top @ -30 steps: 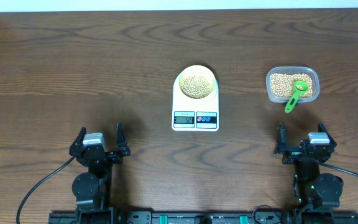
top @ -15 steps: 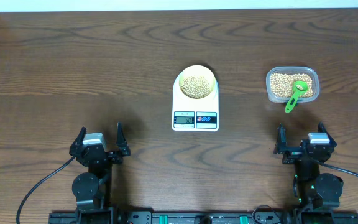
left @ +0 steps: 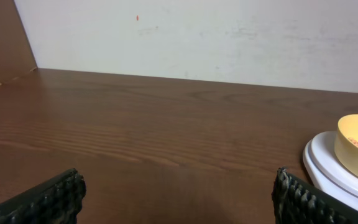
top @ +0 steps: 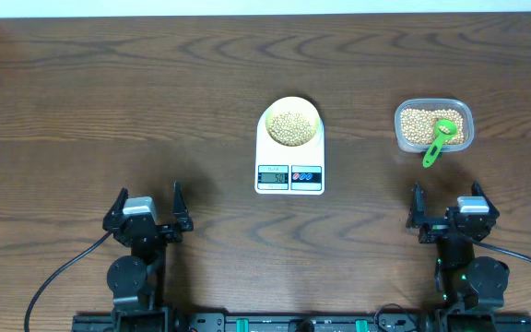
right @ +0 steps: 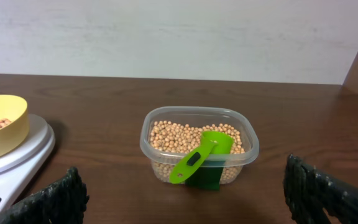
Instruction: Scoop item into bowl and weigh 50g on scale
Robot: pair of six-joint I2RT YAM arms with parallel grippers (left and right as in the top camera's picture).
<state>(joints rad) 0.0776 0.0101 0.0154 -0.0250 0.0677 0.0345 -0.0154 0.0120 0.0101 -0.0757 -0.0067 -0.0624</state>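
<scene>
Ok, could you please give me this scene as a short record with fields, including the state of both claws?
scale: white, centre of table
bowl: pale yellow, on the scale, holds beans
tub: clear, right of the scale, holds more beans
scoop: green, in the tub, handle over its near rim
left claw: open, empty, at the near table edge
right claw: open, empty, near side of the tub
display: too small to read
</scene>
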